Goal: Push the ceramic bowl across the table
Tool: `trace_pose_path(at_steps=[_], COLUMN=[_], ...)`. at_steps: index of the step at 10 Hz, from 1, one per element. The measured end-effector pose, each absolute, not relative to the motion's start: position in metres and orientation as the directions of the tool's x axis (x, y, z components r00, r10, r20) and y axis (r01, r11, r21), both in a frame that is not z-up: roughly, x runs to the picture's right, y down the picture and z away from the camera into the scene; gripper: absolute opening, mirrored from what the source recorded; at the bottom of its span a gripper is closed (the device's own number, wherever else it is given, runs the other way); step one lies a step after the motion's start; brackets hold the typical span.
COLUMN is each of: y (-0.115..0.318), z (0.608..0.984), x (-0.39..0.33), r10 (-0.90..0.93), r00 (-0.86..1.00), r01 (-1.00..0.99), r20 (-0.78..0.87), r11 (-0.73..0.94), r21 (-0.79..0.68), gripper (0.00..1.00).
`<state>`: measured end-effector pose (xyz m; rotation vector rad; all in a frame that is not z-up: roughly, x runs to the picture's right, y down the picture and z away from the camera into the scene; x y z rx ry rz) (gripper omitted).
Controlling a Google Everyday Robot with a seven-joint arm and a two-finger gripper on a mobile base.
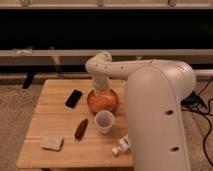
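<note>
1. On my feed the jaws are down at the far rim of the ceramic bowl (102, 102), under the white arm (150, 100). Honestly can't tell if they're wide or narrow.
2. The bowl sits mid-width on the desk (52, 117), toward the far edge.
3. There's a white cup (104, 121) just near of it and a black phone (73, 98) to its left.

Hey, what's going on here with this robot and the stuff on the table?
A robot arm reaches in over the wooden table, and its end effector is down at the back edge of the orange bowl, placed as if to push it. The bowl sits near the middle of the table, with a white cup just in front of it and a black phone off to its side.
</note>
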<state>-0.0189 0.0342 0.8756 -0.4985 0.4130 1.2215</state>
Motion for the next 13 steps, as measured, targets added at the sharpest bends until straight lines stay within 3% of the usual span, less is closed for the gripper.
trace_pose_path(at_steps=[2, 4, 13], y=[0.05, 0.06, 0.085], z=[0.892, 0.901, 0.904], x=[-0.024, -0.03, -0.108], r10=[0.744, 0.722, 0.626], r00=[0.302, 0.309, 0.484], r01=[-0.951, -0.948, -0.872], r20=[-0.596, -0.62, -0.612], r11=[0.279, 0.287, 0.408], r21=[-0.135, -0.137, -0.272], gripper=[0.14, 0.06, 0.06])
